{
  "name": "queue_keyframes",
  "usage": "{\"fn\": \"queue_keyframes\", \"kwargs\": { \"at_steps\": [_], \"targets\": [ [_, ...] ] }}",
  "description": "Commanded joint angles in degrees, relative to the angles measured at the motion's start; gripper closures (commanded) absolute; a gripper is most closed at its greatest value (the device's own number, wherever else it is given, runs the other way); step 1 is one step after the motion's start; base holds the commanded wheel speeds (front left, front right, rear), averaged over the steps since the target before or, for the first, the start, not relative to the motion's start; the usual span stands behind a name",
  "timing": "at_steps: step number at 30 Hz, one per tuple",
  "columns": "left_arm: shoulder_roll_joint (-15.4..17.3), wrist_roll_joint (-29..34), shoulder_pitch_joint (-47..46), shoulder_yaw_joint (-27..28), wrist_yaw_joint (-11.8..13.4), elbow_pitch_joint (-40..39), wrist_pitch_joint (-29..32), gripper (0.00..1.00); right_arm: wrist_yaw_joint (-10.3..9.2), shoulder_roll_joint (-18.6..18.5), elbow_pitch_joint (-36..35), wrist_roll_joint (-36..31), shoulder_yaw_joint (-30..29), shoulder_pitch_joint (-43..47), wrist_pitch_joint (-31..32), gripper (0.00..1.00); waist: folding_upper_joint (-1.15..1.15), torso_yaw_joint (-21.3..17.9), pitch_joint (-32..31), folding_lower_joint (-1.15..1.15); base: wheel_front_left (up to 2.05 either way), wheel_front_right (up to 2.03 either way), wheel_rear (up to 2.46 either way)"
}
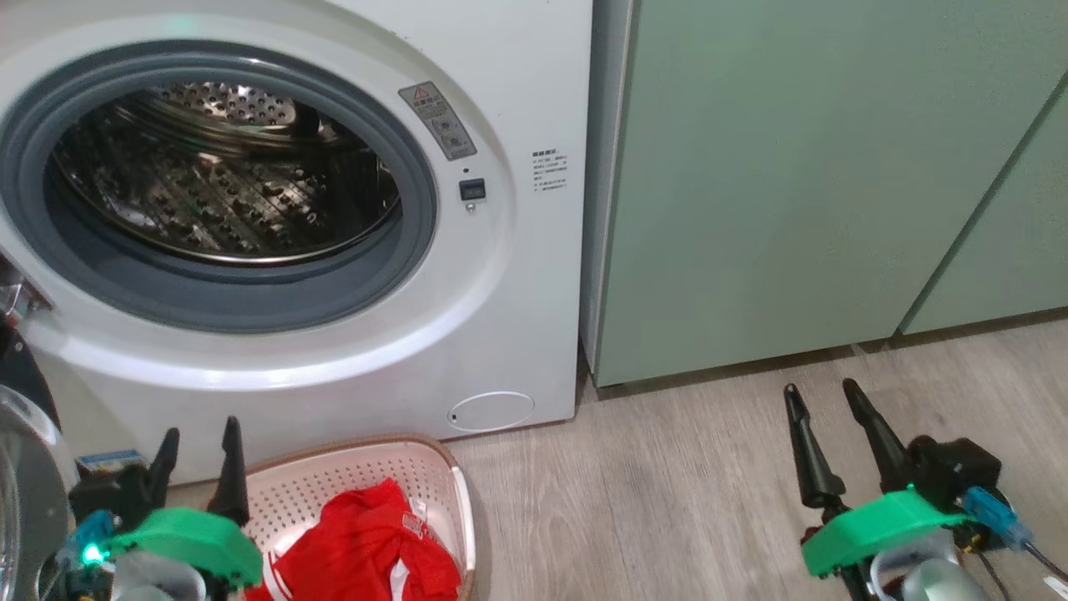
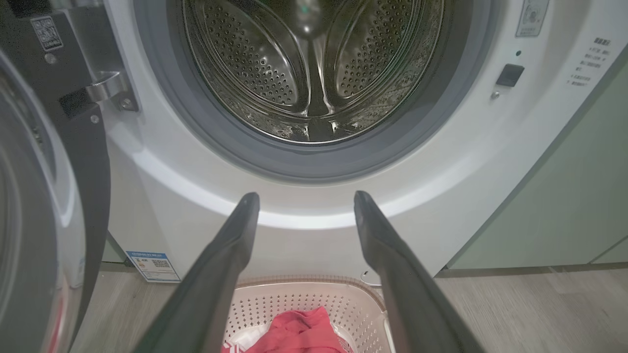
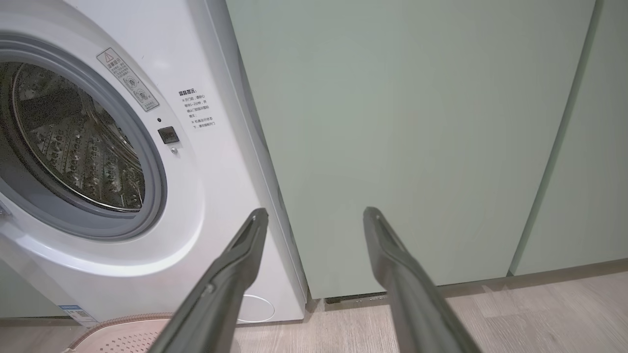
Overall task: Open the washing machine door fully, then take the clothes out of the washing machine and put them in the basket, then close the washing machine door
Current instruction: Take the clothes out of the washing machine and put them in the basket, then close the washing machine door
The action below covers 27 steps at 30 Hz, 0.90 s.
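Left gripper point(image 2: 306, 196): two long dark fingers spread wide, nothing between them, tips aimed at front of big white front-loading washing machine point(image 1: 517, 292), below its grey gasket.

Right gripper point(image 1: 820, 388): fingers equally wide apart, holding nothing, pointing at flat pale green cabinet doors point(image 1: 793, 167).

Bright red white-striped clothes point(image 1: 367, 542) heaped in cream perforated plastic basket point(image 1: 455, 484) on floor just before machine. Basket cropped, long axis unclear.

Round black-rimmed glass washing machine door point(image 2: 34, 206) swung out at machine's left. Drum mouth faces robot.
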Motion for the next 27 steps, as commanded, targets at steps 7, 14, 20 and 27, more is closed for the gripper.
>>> {"fn": "queue_keyframes", "kwargs": {
  "at_steps": [7,14,20,27],
  "targets": [
    [-0.52,2.14,0.37,4.18,-0.96,-3.73,-0.53,0.00,0.37,0.29,-2.64,-1.06,-1.28,0.85,-0.53,0.00,-0.01,0.61,-1.41,0.00,0.00,0.00,0.00],
    [-1.11,2.97,0.74,5.62,-1.55,-3.78,-0.53,0.00,0.37,0.31,-2.49,-1.28,-1.44,0.96,-0.53,0.00,-0.01,0.86,-1.78,0.00,0.00,0.00,0.00],
    [-1.55,4.08,0.62,6.59,-1.97,-3.49,-0.53,0.00,0.37,0.37,-2.45,-1.32,-1.40,0.81,-0.53,0.00,-0.01,0.95,-1.89,0.00,0.00,0.00,0.00],
    [-2.13,5.03,0.14,7.84,-2.35,-3.31,-0.53,0.00,0.37,-0.02,-2.21,-1.16,-1.05,0.65,-0.53,0.00,-0.01,0.96,-1.80,0.00,0.00,0.00,0.00]
  ]
}}
